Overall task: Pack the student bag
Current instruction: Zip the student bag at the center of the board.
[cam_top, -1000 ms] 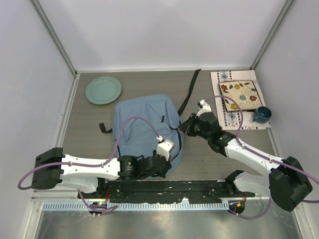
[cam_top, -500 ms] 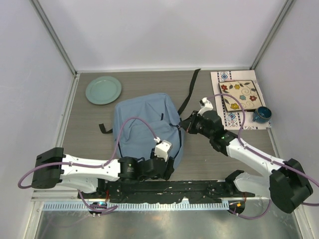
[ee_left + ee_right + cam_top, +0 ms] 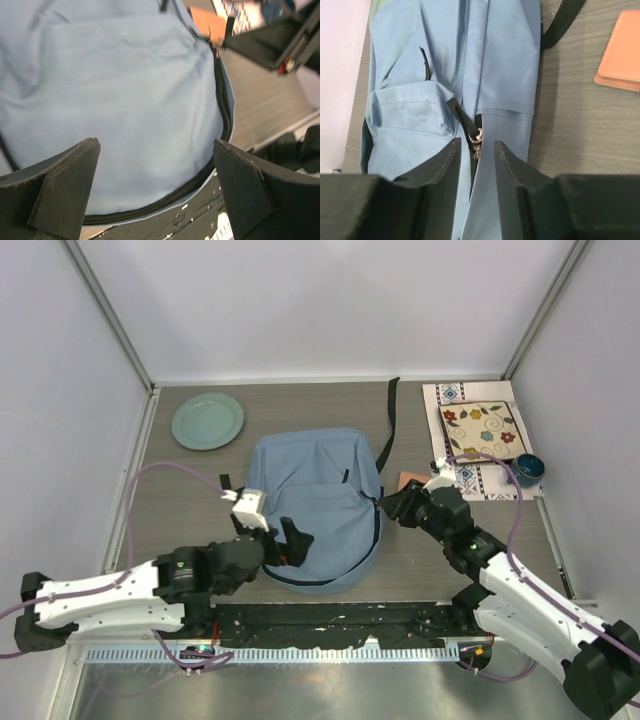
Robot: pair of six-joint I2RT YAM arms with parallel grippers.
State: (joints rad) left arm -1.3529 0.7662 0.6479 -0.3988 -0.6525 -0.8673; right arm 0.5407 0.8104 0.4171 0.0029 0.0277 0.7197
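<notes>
The student bag lies flat mid-table, light blue-grey with a dark zipper along its near edge. My left gripper hovers over its near left part, jaws wide open and empty; the left wrist view shows bag fabric and zipper beneath the gripper. My right gripper sits at the bag's right edge. In the right wrist view this gripper is narrowly open, and the metal zipper pull hangs loose in the gap, touching neither finger.
An orange-brown leather wallet lies just right of the bag. A green plate sits far left. At far right a patterned mat carries a floral tile and a blue cup. A black strap trails toward the back.
Both grippers opened and let go of the bag. The left arm swung left and back from the bag's near edge. The bag settled flatter and shifted right, toward the wallet.
</notes>
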